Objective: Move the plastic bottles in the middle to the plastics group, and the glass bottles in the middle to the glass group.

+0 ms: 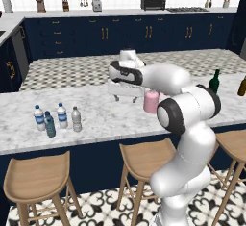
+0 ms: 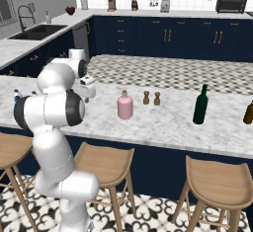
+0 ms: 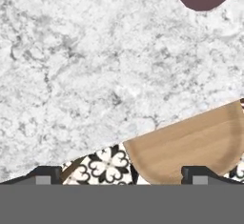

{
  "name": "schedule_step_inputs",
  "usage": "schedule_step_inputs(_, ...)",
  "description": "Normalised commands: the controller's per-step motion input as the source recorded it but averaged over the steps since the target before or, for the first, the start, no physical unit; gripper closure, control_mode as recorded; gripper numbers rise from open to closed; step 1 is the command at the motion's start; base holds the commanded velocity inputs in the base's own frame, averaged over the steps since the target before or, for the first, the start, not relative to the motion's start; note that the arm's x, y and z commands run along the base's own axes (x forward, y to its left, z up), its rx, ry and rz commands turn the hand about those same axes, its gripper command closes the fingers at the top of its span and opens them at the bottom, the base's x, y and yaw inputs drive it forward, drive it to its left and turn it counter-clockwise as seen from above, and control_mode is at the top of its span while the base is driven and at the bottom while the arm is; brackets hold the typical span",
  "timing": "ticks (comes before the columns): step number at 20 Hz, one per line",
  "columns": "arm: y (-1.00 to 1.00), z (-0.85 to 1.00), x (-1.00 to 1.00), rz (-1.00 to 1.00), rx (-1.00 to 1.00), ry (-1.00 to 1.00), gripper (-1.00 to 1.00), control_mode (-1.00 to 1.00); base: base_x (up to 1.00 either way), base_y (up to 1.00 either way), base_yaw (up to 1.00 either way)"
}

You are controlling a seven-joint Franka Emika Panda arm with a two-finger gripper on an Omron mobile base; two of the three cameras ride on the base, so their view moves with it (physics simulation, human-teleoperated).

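The gripper [image 3: 119,173] hangs over the marble counter [image 1: 96,109] near its front edge, fingers [image 3: 46,173] spread wide with nothing between them — a wooden stool [image 3: 190,144] shows below. The pink bottle [image 2: 125,105] stands upright mid-counter (just left of two brown shakers [image 2: 151,98]). Four small water bottles [image 1: 56,119] cluster at the left end; the dark green wine bottle [image 2: 200,105] and the amber bottle [image 2: 248,111] stand toward the right end.

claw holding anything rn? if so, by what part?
Nothing held. The claw hangs open over bare counter; the pink bottle stands apart.
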Motion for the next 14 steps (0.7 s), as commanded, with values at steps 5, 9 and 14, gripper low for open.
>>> schedule_step_inputs(5, -0.69, 0.16, 0.29, 0.04, 0.00, -0.01, -1.00, -1.00, 0.00, 0.00, 0.00)
schedule_step_inputs(9, -0.67, 0.14, 0.38, 0.00, 0.00, 0.00, -1.00, -1.00, 0.00, 0.00, 0.00)
schedule_step_inputs(14, -0.60, 0.06, 0.44, 0.02, 0.00, 0.00, -1.00, -1.00, 0.00, 0.00, 0.00)
